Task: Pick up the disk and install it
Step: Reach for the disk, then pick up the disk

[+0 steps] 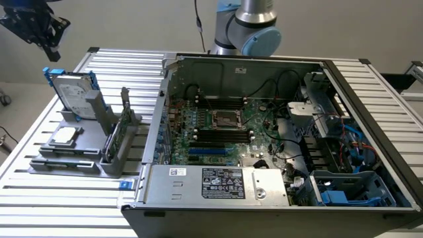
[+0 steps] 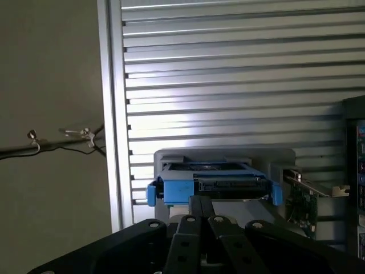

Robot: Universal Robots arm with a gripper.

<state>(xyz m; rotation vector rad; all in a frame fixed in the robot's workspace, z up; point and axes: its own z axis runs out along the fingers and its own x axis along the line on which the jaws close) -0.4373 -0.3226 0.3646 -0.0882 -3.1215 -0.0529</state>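
While the flat silver disk (image 1: 71,94), framed in blue plastic, was seated upright in the grey holder (image 1: 66,163), the gripper (image 1: 53,51) was positioned above it. It was closed on nothing.

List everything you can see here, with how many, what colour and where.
table: one, silver slats, under everything
holder: one, grey, on the table at the exterior view's left
disk: one, silver in a blue carrier, upright in the holder
chip: one, silver, flat on the holder
circuit card: one, green, on edge in the holder
computer case: one, dark, open, beside the holder
arm: one, silver and blue, behind the computer case
gripper: one, black, shut, above the disk, apart from it
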